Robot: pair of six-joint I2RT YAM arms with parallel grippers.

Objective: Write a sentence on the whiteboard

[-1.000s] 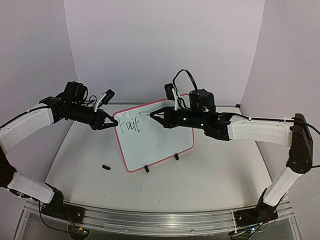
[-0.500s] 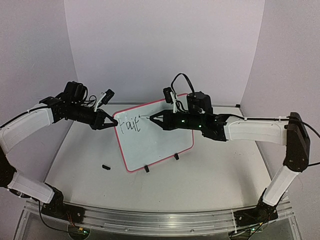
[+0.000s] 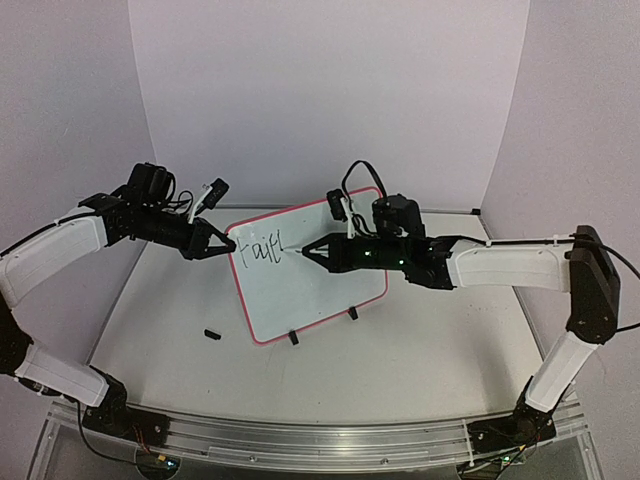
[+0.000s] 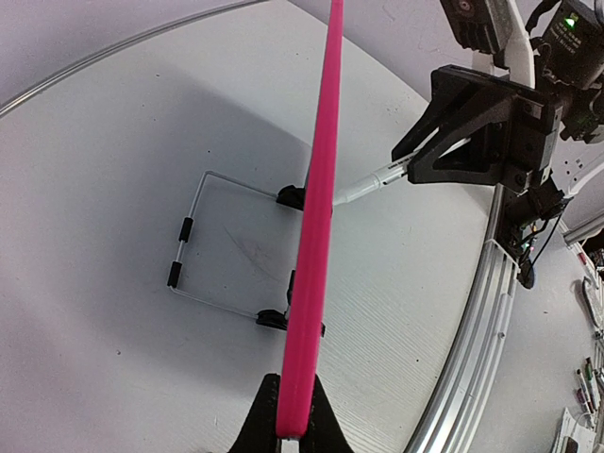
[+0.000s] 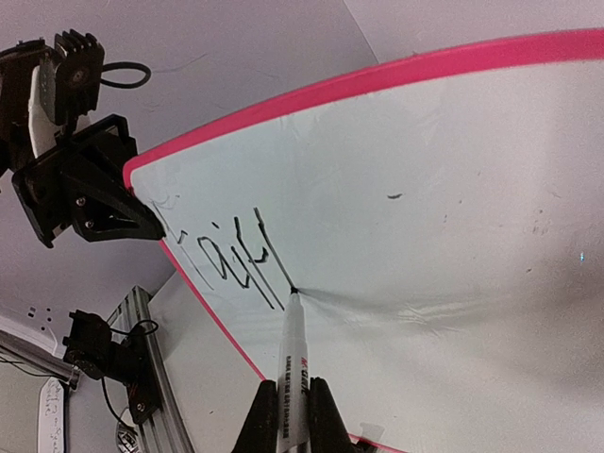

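You can read one piece of writing: black handwriting point(image 3: 257, 248) in the upper left of the rounded-corner, pink-red-framed white whiteboard point(image 3: 315, 290). In the top view it looks like "Fai" followed by two upright strokes; those last letters are unclear. In the right wrist view, the slim white marker pen point(image 5: 294, 377) at bottom centre carries small red printing point(image 5: 303, 370) along its barrel, too small to read.
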